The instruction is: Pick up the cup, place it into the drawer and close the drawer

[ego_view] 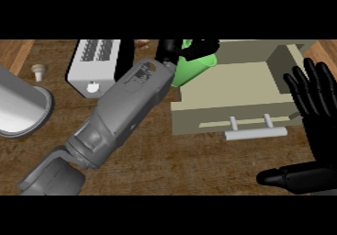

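Note:
A green cup (193,69) hangs tilted over the far left corner of the open beige drawer (232,87). My left hand (176,49) is shut on the cup near its top; the black fingers curl over the rim and hide part of it. The grey left forearm runs up from the lower left edge to that hand. The drawer's front panel carries a pale bar handle (255,133) facing me. My right hand (318,103) stays open at the right edge, fingers up, just right of the drawer, its thumb low beside the drawer front.
A white slotted appliance (95,64) stands left of the forearm at the back. A large grey round vessel (18,108) sits at the left edge, with a small beige knob-like thing (38,71) behind it. Brown wooden counter (198,165) lies in front of the drawer.

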Controlling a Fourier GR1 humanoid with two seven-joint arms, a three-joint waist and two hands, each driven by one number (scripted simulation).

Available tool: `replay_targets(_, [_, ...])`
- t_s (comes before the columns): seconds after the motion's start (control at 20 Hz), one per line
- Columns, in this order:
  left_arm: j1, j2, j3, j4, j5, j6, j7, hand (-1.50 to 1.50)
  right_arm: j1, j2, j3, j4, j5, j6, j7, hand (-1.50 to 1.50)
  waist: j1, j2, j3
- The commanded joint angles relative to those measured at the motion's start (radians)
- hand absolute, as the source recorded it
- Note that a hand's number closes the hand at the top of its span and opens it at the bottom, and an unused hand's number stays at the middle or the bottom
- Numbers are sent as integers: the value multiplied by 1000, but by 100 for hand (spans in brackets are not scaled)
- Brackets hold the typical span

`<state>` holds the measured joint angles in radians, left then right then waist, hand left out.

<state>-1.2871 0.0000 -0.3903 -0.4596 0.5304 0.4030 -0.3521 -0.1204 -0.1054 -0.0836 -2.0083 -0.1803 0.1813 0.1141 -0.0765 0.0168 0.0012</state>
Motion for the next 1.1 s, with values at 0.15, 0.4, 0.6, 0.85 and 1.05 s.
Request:
replay_targets(0.15, [-35,0,-154,47,44,78,32,150,-23,9,36,17,10,4,17,-150,-30,6,1])
replay_targets(0.4, [-33,0,-216,82,43,94,40,-150,-10,4,20,-14,-18,14,11,-150,-36,8,1])
replay_targets(0.6, [-68,0,-208,44,113,122,60,-150,-50,18,32,-1,-33,6,28,-150,-59,14,1])
replay_targets(0.85, [-32,0,-162,12,190,41,-67,-150,-10,21,5,7,-78,31,-8,-150,-31,9,0])
replay_targets(1.05, [-29,0,-117,-4,229,-1,-132,-150,16,9,-17,-15,-133,52,9,-150,14,-3,0])
